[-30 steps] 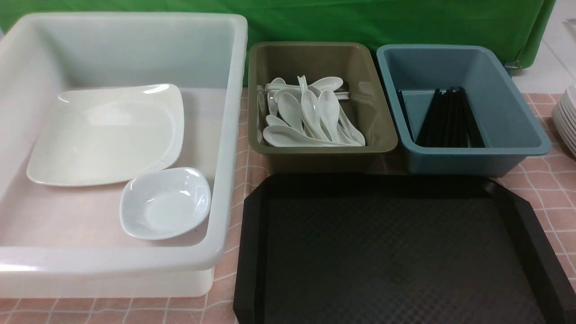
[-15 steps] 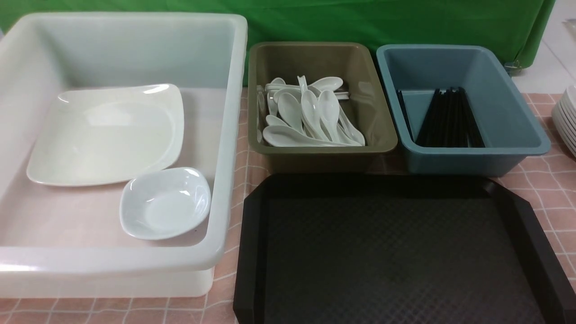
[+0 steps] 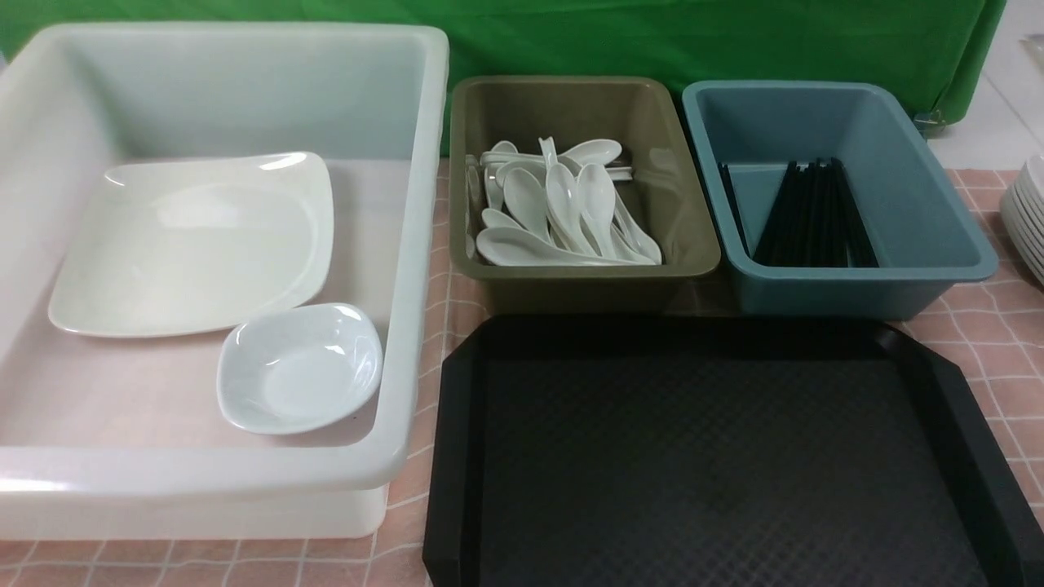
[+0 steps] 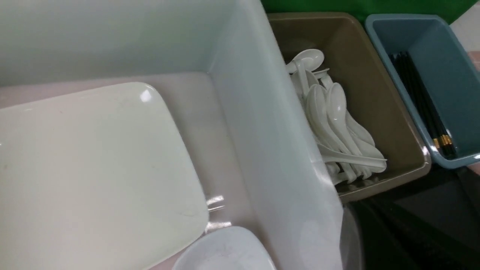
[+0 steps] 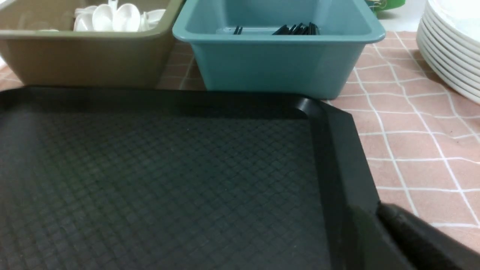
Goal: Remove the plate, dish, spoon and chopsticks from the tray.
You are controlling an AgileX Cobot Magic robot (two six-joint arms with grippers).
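Sitting bare across the lower right of the front view, the tray (image 3: 718, 456) carries nothing on its diamond-pattern surface. The plate (image 3: 192, 244) lies in the big white tub (image 3: 408, 244) at left, with the dish (image 3: 300, 367) just beside its near corner. The spoon cannot be told apart among the white spoons (image 3: 555, 216) piled in the olive bin (image 3: 693, 244), nor the chopsticks among the black sticks (image 3: 816, 216) in the blue bin (image 3: 938, 244). Neither hand shows in any view: the left hand is closed on nothing visible, and how far apart the right hand's jaws stand cannot be told. The clearing looks done, so the risk is in pulling back: a dark part in the lower right corner of the right wrist view sits well above the tray's rim but could snag it if it dipped, dragging the tray across the checked cloth (image 3: 995, 342) on the bench.
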